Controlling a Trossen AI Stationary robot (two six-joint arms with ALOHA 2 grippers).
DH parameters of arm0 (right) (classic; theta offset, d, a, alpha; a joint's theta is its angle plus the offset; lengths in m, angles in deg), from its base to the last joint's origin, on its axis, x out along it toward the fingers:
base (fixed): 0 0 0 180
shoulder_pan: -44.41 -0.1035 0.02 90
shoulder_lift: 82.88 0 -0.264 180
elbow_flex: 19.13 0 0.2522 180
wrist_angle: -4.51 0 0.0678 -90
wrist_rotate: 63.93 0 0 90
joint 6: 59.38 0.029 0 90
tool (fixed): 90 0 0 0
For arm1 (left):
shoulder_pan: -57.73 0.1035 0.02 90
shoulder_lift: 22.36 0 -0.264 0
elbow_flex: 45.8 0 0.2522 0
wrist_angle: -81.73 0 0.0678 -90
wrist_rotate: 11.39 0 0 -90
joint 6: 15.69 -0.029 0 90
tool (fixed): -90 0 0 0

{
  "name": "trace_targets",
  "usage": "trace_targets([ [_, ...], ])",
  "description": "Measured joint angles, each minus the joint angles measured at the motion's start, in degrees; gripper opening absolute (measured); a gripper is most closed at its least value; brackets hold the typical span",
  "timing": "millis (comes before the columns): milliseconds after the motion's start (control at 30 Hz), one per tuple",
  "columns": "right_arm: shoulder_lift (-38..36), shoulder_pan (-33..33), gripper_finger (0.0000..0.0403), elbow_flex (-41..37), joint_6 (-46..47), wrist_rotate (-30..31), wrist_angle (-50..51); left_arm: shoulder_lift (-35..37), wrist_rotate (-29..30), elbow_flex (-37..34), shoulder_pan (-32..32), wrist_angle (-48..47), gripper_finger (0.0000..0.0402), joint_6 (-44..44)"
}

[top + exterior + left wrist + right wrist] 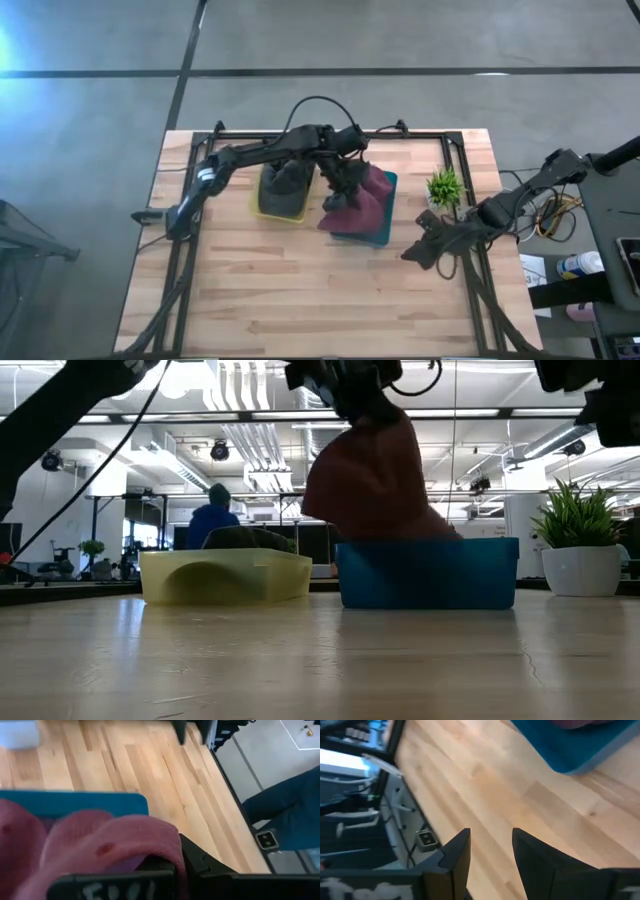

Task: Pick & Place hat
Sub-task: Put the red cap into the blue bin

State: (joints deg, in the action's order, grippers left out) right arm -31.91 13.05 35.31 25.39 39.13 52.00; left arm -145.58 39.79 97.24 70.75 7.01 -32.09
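A maroon hat (362,205) hangs over the blue bin (430,575) at the table's middle. My left gripper (345,183) is above it and shut on the hat's upper part. In the left wrist view the hat (100,845) bulges in front of the fingers, with the blue bin's rim (75,802) behind it. A dark hat (285,180) lies in the yellow bin (220,575) to the left of the blue one. My right gripper (412,252) hovers open over bare table near the right edge, with nothing between its fingers (460,850). My left gripper pinches a bunched fold of the maroon hat's upper part (167,852) between its two fingers. It comes slanting down from the table's left and far side. The hat hangs below the fingers, and its lower part (400,525) sits inside the blue bin.
A small potted plant (445,187) in a white pot (580,570) stands right of the blue bin, close to my right arm. The near half of the wooden table (300,300) is bare. A person in blue (212,520) stands in the room behind.
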Motion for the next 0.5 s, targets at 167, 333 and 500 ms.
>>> trace_targets([
  [167, 6.75, 0.01, 0.0141, -0.07, -2.77, 2.13, -0.86, 2.15, 0.01, -2.9, -0.86, -3.04, 0.0, 2.97],
  [333, 15.59, 0.03, 0.014, 2.13, -21.66, 2.1, -3.75, 5.63, 0.4, -2.71, -4.39, -7.2, 0.0, 1.93],
  [500, 23.34, 1.01, 0.0137, 6.84, -36.36, 3.15, 2.17, 10.24, 6.8, -2.69, -7.29, -8.23, 0.0, 2.8],
])
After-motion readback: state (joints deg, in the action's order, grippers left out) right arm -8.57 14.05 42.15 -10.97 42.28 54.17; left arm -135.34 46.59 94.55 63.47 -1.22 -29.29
